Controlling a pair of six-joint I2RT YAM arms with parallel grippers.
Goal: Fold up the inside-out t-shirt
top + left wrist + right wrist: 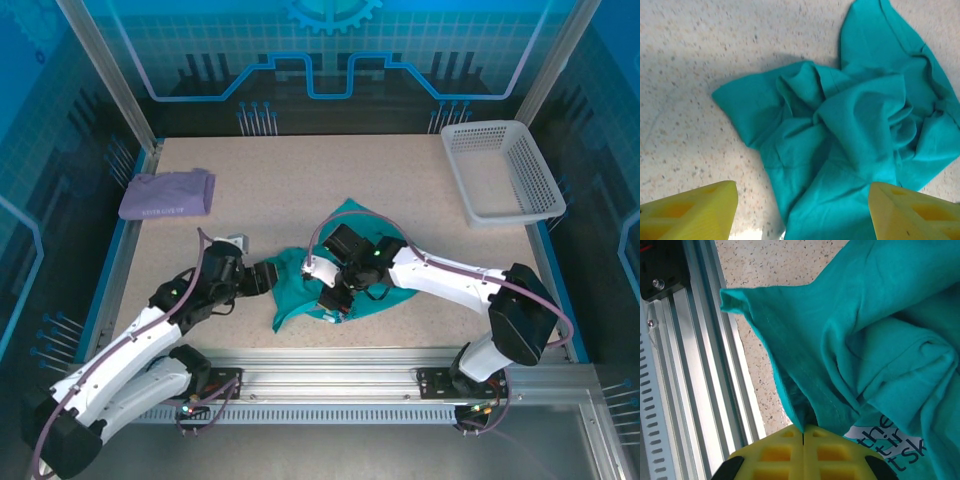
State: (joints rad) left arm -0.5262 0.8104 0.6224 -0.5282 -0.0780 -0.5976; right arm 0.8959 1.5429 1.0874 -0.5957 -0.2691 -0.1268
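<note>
Top external: a teal t-shirt (300, 290) lies crumpled at the middle of the bench (330, 180), toward the near edge, with both arms bent in over it.
Left tool (268, 278): raised well above the bench at the shirt's left edge.
Right tool (335, 300): held above the bench at the near-middle part of the heap; its arm covers much of the cloth.
Left wrist: the two yellow fingers (690, 210) stand wide apart with nothing gripped between them. The left tool (802, 215) hovers over the t-shirt (850, 135), which spreads in loose, bunched folds on the speckled bench (700, 60).
Right wrist: the right tool (803, 440) has its fingers pressed together, and a stitched fold of the t-shirt (865, 315) runs down into the tips, pinched there.
Print (890, 445): a pale patch with dark letters on the cloth just beside the right fingers, partly hidden under a fold.
Rail (700, 365): aluminium, along the near bench edge, close beside the pinched fold; one corner of the cloth shows in front of it.
Purple garment (167, 193): folded flat at the far-left corner, well apart from the t-shirt.
Basket (545, 185): white mesh, upright at the far-right corner, well apart from the t-shirt.
</note>
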